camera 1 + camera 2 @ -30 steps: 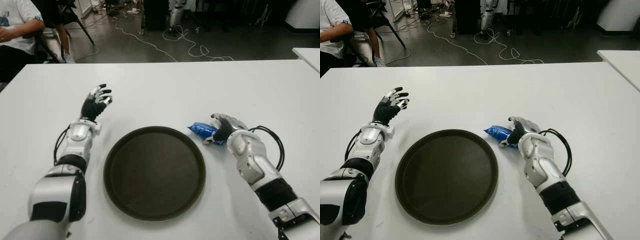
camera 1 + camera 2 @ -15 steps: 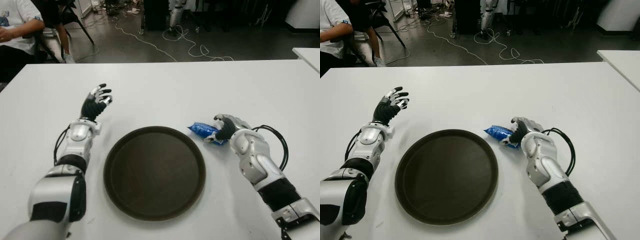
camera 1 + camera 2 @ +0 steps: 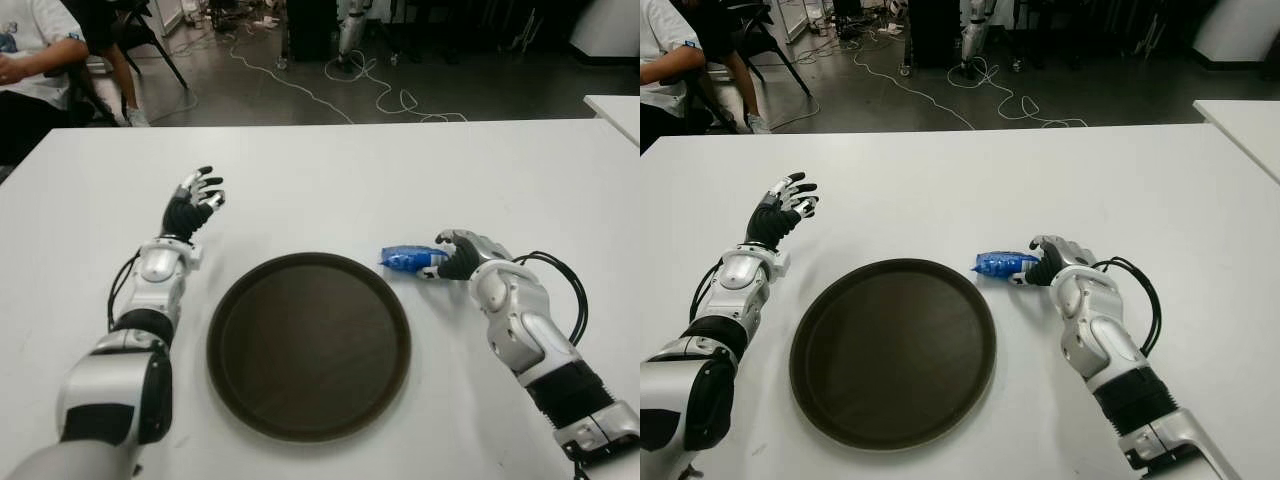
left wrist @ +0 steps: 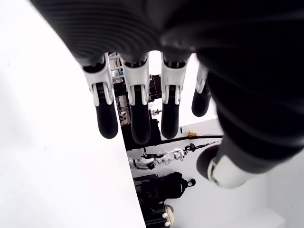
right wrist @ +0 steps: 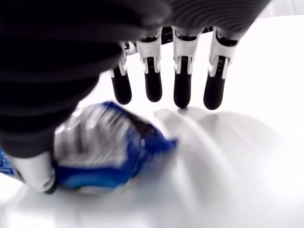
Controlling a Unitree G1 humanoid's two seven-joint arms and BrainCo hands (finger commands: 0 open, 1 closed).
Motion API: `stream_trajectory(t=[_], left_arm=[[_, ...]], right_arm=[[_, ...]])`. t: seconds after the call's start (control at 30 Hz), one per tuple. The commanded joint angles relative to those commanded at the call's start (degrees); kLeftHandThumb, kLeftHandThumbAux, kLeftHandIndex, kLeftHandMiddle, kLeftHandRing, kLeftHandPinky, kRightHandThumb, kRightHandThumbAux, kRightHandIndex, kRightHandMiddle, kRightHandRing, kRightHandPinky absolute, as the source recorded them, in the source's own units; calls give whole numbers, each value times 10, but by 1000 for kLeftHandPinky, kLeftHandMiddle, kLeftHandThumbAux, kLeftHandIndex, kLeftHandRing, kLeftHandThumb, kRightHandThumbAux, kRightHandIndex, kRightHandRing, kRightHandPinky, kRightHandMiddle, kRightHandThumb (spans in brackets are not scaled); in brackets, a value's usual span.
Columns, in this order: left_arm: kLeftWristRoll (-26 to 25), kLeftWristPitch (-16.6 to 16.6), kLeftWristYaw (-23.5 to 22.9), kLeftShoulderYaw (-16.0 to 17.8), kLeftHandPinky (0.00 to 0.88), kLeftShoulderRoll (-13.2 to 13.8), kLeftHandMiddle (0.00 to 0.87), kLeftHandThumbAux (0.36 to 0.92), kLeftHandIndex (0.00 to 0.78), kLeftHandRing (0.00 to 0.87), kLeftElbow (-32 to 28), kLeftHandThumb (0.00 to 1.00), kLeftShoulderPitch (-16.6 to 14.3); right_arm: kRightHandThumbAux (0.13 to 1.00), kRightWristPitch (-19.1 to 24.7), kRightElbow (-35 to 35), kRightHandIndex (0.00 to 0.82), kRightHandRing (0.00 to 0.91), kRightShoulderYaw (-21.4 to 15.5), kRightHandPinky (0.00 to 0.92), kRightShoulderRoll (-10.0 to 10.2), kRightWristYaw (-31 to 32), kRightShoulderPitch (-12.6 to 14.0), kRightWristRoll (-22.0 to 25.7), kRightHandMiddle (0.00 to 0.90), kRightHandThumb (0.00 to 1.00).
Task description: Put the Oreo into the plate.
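Note:
The Oreo [image 3: 403,259] is a blue packet lying on the white table [image 3: 400,180], just off the right rim of the round dark plate [image 3: 310,345]. My right hand [image 3: 447,262] is at the packet's right end. In the right wrist view the packet [image 5: 99,147] sits under the palm against the thumb, while the four fingers [image 5: 183,90] reach straight past it without closing on it. My left hand [image 3: 193,203] is raised to the left of the plate, fingers spread [image 4: 137,114], holding nothing.
A seated person [image 3: 35,60] is at the far left behind the table. Cables [image 3: 340,90] trail over the dark floor beyond the table's far edge. The corner of another white table [image 3: 615,108] shows at the right.
My right hand has shifted a little to the right, and the packet has turned from slanted to lying level, pointing at the plate's rim. The left hand has not moved.

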Motion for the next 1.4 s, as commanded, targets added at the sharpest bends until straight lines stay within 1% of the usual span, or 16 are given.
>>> stream_trajectory(t=[0.13, 0.33, 0.53, 0.73, 0.93, 1.07, 1.4], left_arm=[[1, 1, 4, -1, 225, -1, 215, 686, 131, 208, -1, 163, 0], [1, 0, 4, -1, 220, -3, 213, 676, 126, 206, -2, 160, 0], [0, -1, 7, 0, 222, -6, 213, 667, 126, 210, -3, 160, 1], [-2, -1, 6, 1, 226, -7, 212, 671, 122, 211, -3, 165, 1], [0, 1, 9, -1, 221, -8, 215, 678, 125, 210, -4, 164, 1], [0, 0, 11, -1, 235, -8, 226, 692, 135, 221, -4, 166, 0], [-4, -1, 5, 3, 241, -9, 227, 694, 140, 224, -4, 182, 0]], right_arm=[[553, -2, -6, 262, 309, -4, 287, -1, -7, 4, 2, 291, 221], [547, -4, -10, 315, 335, -8, 321, -3, -14, 8, 4, 314, 251], [554, -11, -13, 331, 354, -8, 332, -10, -19, 11, 2, 332, 267], [552, -20, -11, 346, 359, -9, 342, -12, -29, 13, 4, 336, 284], [542, -24, -12, 330, 357, -9, 322, -14, -31, 15, 7, 333, 278], [547, -24, -12, 312, 363, -9, 337, -13, -29, 15, 8, 335, 280], [551, -28, -7, 286, 365, -12, 349, -7, -31, 17, 15, 337, 275]])
